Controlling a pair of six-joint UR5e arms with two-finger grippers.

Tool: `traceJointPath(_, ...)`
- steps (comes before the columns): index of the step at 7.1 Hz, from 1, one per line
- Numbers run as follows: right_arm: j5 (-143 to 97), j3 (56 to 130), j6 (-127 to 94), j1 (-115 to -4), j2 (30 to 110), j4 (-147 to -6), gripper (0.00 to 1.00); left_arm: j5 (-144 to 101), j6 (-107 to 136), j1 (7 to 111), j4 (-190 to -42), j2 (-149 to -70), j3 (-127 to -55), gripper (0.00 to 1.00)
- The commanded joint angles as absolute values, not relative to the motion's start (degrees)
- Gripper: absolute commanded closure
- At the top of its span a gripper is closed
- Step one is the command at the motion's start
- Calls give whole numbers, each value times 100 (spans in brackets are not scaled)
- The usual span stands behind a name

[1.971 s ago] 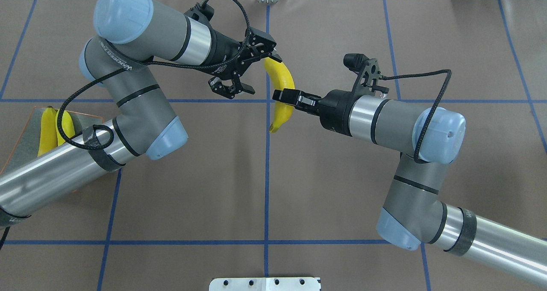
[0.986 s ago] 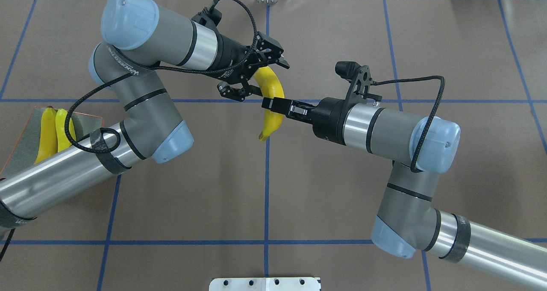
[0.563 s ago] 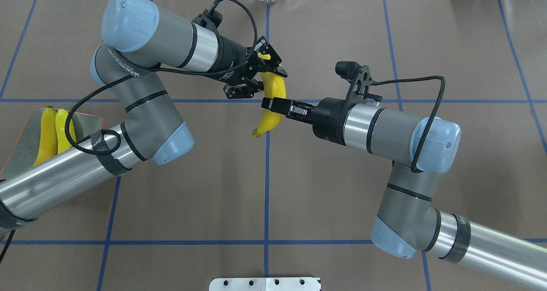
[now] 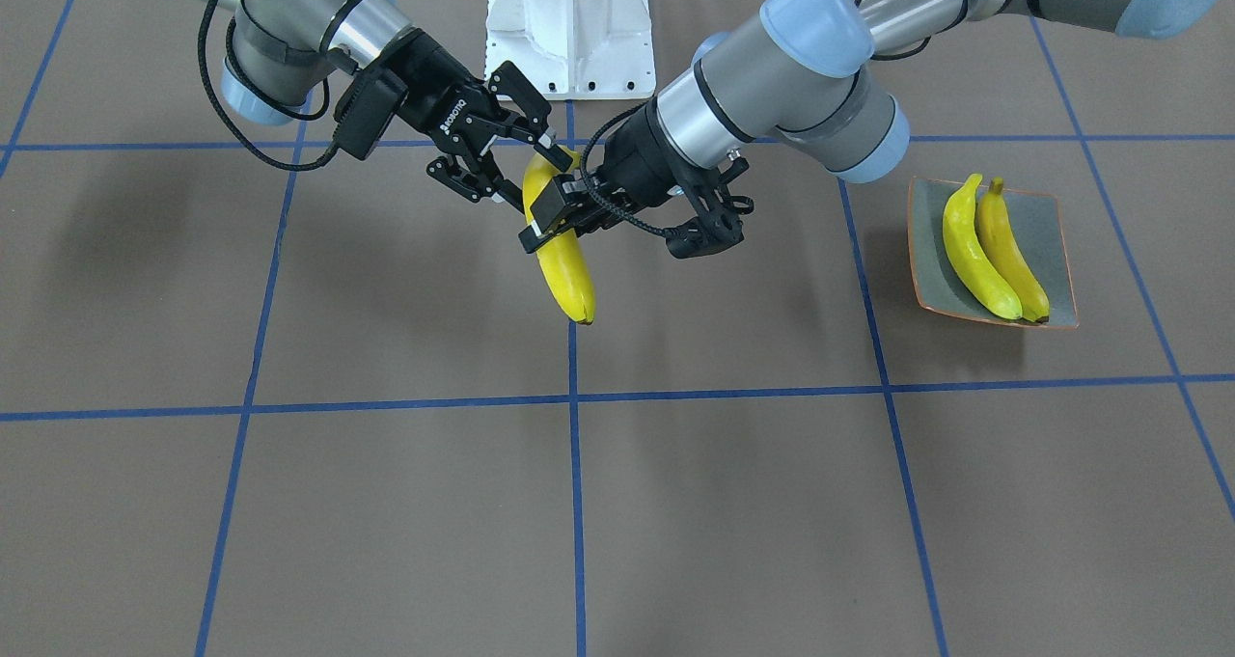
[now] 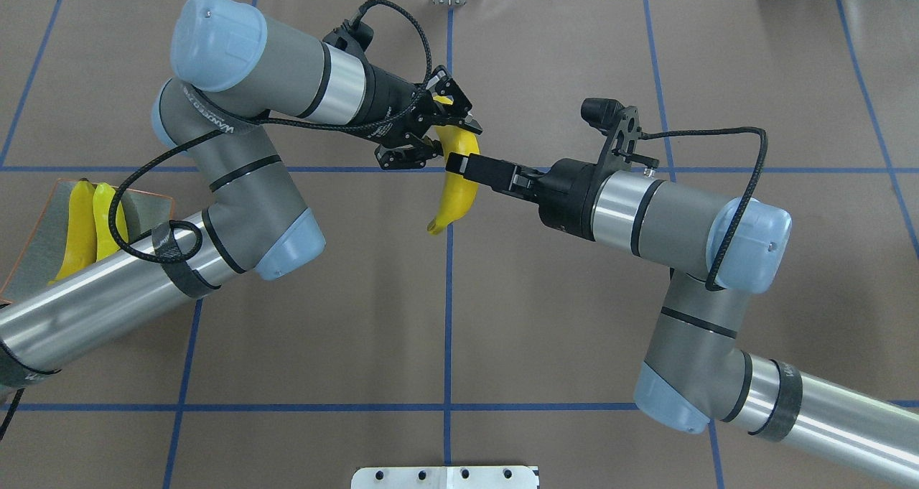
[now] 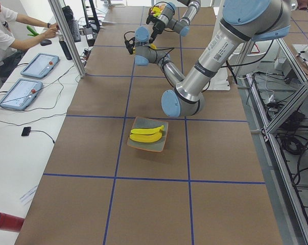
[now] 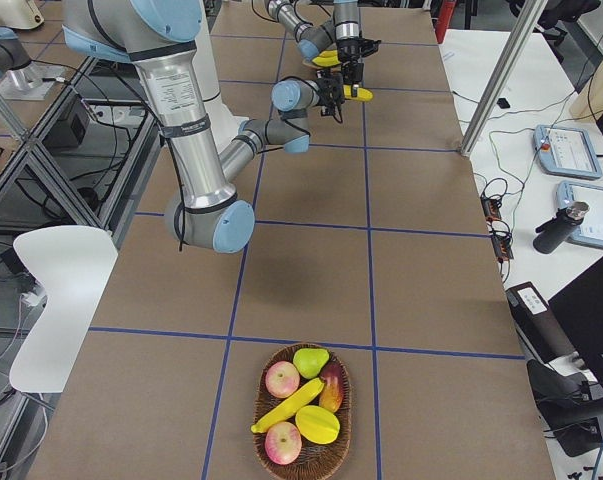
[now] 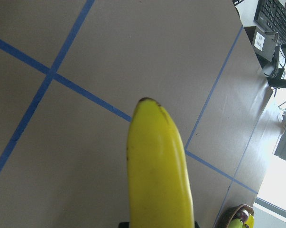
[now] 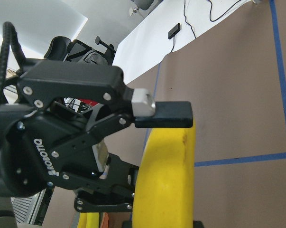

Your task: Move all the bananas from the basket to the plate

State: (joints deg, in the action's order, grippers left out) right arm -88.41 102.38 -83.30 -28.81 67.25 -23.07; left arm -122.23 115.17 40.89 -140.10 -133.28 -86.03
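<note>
light: bright, even, from above | shadows: soft, faint on table (image 4: 386, 522) | glare: blown-out white, left wrist view's lower right | focus: exterior views sharp

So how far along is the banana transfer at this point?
Done: two bananas lie on the plate. In hand: a third banana is mid-air, the left gripper clamped on it, the right gripper at it too, grip unclear. Remaining: one banana still in the wicker basket.
</note>
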Motion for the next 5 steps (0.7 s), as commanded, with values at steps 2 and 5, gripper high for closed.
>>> traceJointPath(2,-8816,10292,-8332,-3040,7336,-1960,0,-12539,11226,4305,-13975,-12669,-8840,100)
traceJointPath(5,-8517,10039,-8332,-3172,7778,-2047,0,-13096,9849,5000,-13729,-11675,-9043,100)
